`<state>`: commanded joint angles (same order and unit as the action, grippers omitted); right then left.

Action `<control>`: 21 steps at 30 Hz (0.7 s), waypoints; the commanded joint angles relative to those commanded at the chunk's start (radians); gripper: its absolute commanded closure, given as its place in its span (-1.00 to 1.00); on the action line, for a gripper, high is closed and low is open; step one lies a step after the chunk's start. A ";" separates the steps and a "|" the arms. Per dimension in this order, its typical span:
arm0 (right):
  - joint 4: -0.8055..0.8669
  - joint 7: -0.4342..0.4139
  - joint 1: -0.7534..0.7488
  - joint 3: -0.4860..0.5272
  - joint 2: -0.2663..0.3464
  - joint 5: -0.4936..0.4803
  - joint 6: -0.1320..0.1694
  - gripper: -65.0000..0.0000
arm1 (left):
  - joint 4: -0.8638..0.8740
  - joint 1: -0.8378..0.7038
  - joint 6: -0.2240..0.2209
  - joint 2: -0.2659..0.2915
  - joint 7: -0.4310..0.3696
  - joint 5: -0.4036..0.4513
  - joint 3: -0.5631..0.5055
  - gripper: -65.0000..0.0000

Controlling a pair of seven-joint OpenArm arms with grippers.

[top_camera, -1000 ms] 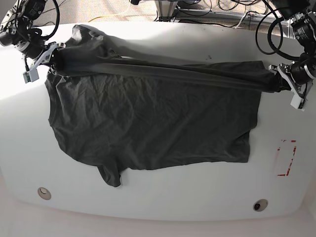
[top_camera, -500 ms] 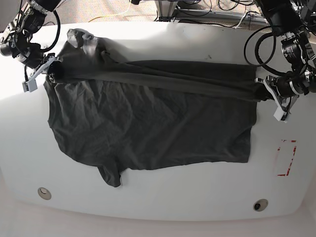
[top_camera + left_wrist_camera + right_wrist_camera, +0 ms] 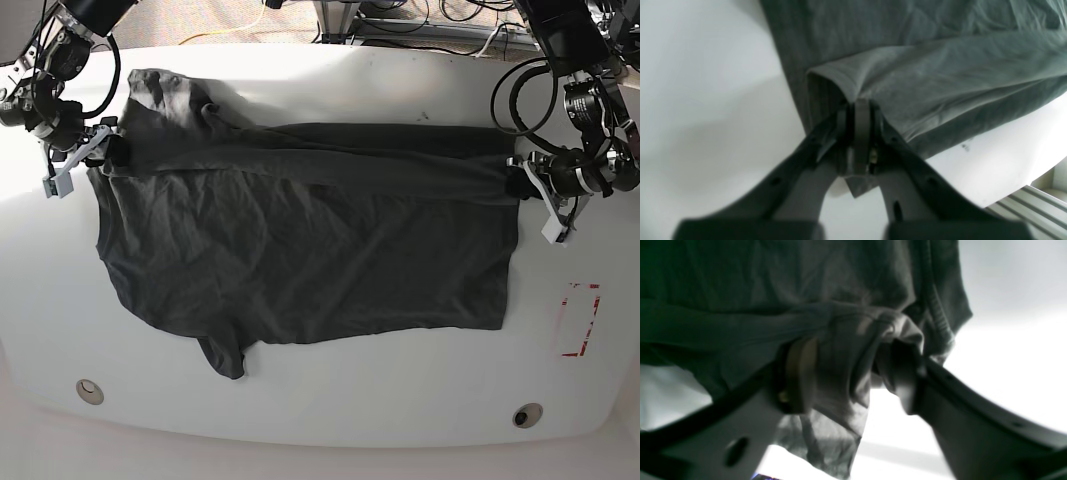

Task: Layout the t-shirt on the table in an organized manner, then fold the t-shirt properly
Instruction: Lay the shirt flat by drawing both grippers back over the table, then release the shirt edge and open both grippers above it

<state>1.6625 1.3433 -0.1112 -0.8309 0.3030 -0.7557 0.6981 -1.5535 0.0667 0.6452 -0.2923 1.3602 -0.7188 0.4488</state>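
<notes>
The dark grey t-shirt [image 3: 300, 240] lies spread across the white table [image 3: 350, 400], its far edge folded over in a long band. A sleeve pokes out at the near side. At the shirt's right end, my left gripper [image 3: 522, 185] is shut on the folded edge. The left wrist view shows that left gripper [image 3: 862, 106] with its fingers pressed together on the t-shirt [image 3: 923, 76]. My right gripper [image 3: 100, 152] is at the shirt's left shoulder. In the right wrist view the right gripper [image 3: 850, 373] has its fingers [image 3: 800, 373] apart, with bunched t-shirt [image 3: 740, 290] cloth loose between them.
A red dashed rectangle [image 3: 578, 320] is marked near the table's right edge. Two round grommet holes [image 3: 90, 390] [image 3: 526, 414] sit along the near edge. Cables and arm bases crowd the far corners.
Both arms came down and inward. The folded band, stretched taut and raised before, now lies slack and flat on the shirt. The left gripper moved toward the shirt's body.
</notes>
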 joint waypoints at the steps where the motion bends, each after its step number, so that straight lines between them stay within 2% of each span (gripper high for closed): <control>1: 0.003 0.000 -0.003 -0.002 0.000 -0.002 0.000 -0.82 | -0.003 0.006 0.000 0.000 0.000 0.000 0.000 0.54; 3: 0.003 0.000 -0.017 -0.002 0.000 -0.017 0.000 -1.00 | -0.005 0.015 -0.003 0.000 0.000 0.000 0.000 0.28; 6: 0.005 0.000 -0.064 -0.012 0.002 -0.068 0.000 -1.00 | -0.006 0.018 -0.003 0.000 0.000 -0.002 0.000 -0.09; 8: 0.005 0.000 -0.095 -0.034 0.002 -0.109 0.000 -1.00 | -0.008 0.020 -0.003 0.000 0.000 -0.002 0.000 -0.22; 14: 0.005 -0.002 -0.199 -0.074 -0.003 -0.198 0.000 -1.00 | -0.008 0.020 0.000 -0.029 0.002 -0.008 0.000 -0.23; 21: -0.002 -0.002 -0.245 -0.098 -0.043 -0.204 0.000 -1.00 | -0.055 0.015 0.002 -0.063 0.003 -0.011 0.002 -0.23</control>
<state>1.6609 1.3418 -0.3567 -0.9291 0.2601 -0.9597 0.6981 -1.6088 0.0821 0.6467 -0.3552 1.3633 -0.7296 0.4503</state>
